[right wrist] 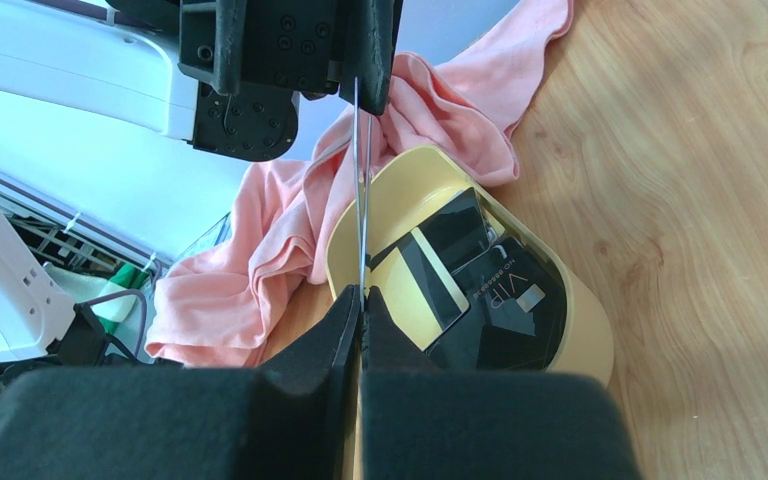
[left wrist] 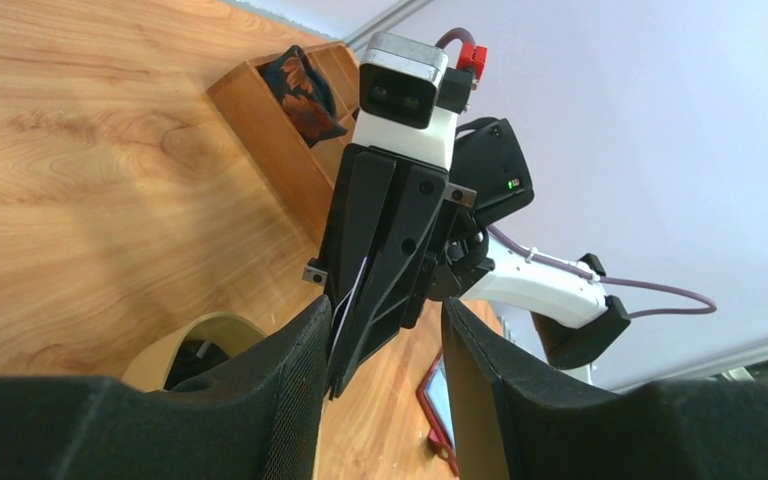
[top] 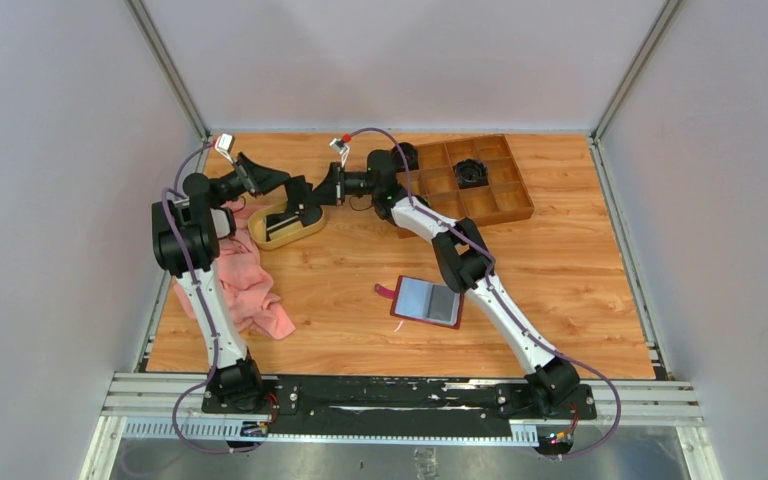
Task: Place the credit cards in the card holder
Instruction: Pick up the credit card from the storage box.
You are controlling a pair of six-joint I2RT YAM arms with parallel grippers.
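R gripper point(right wrist: 360, 300) clamping two cards point(right wrist: 358, 190) edge-on above tan dish point(right wrist: 588, 345).
L gripper point(left wrist: 384, 325) sitting half spread, fingers straddling R tip; can't tell if it's touching cards. More cards point(right wrist: 480, 285) lying in dish. Opened card holder point(top: 428, 301) lying mid-table, well apart, nr R arm.

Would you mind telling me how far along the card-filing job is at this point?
Done: nothing visible; the open dark red leather card holder shows no card that I can make out. In hand: the right gripper pinches two thin cards edge-on by the oval tan dish, with the left gripper open around them. Remaining: several black and gold cards lie in the dish.
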